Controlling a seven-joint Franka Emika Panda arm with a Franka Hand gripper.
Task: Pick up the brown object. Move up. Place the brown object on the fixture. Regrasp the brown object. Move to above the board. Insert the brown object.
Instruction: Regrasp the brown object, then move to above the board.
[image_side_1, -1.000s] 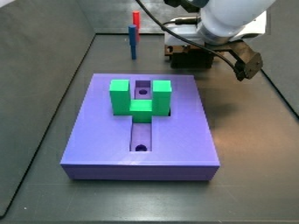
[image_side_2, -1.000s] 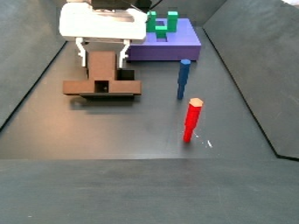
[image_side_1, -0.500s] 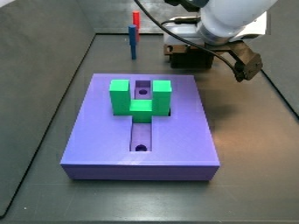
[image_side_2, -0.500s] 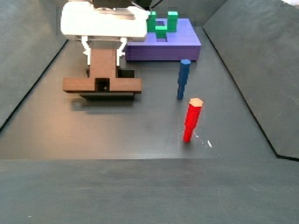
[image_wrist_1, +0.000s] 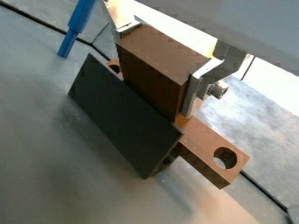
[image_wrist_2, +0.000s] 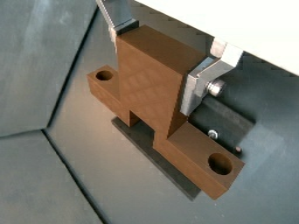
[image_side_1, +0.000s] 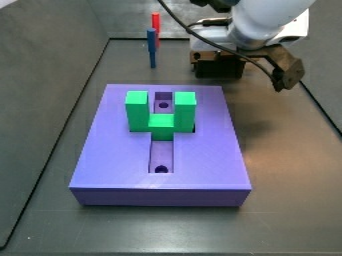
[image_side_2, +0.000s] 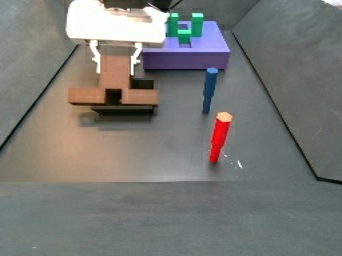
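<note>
Nothing has shifted: hand (image_side_2: 118, 62) grips brown object (image_side_2: 114, 88) over dark floor (image_side_2: 160, 150).

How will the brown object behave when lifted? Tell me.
The brown object looks like a solid T-shaped block with sharp edges, so probably stiff. Its flat faces suit the end effector straddling its stem. The holed crossbar by the fixture might make it swing if gripped off-centre.

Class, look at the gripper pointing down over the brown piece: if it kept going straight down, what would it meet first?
Probably the brown object, whose upright part already sits between the fingers of the gripper; the fixture lies underneath it.
</note>
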